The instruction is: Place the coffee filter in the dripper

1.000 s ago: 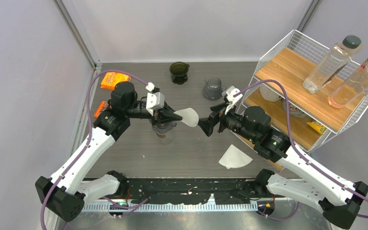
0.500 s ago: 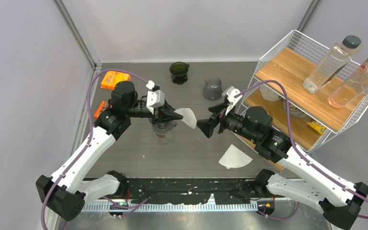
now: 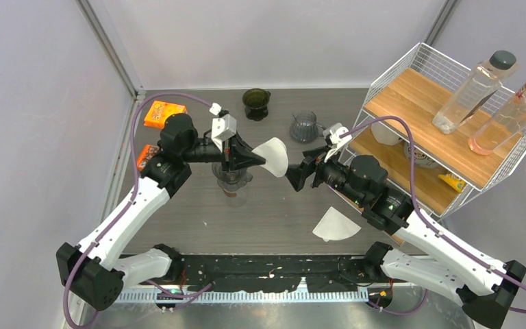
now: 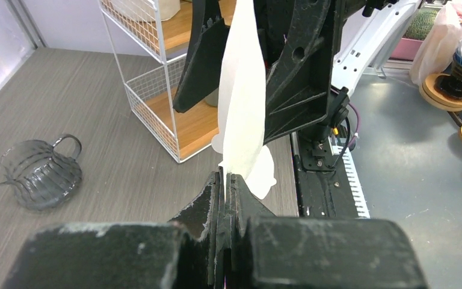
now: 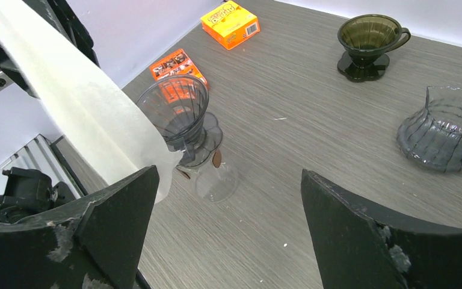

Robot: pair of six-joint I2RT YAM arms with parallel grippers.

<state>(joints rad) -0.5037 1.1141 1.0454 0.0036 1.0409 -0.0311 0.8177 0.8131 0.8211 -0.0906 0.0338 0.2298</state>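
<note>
The left pincer (image 3: 257, 159) clamps a white paper coffee filter (image 3: 272, 156) aloft near the smoky clear dripper (image 5: 174, 111). The right pincer (image 3: 295, 174) gapes wide beside it.

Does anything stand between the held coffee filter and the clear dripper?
Nothing visible does. The coffee filter, pinched in the left gripper, is beside the clear dripper, whose mouth is empty. The open right gripper is on the filter's far side.

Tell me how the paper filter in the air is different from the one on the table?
The held filter is pinched in the shut left hand, up in the air; the other filter lies loose on the table. The held filter is tilted; the other filter lies flat. Both are white paper.
</note>
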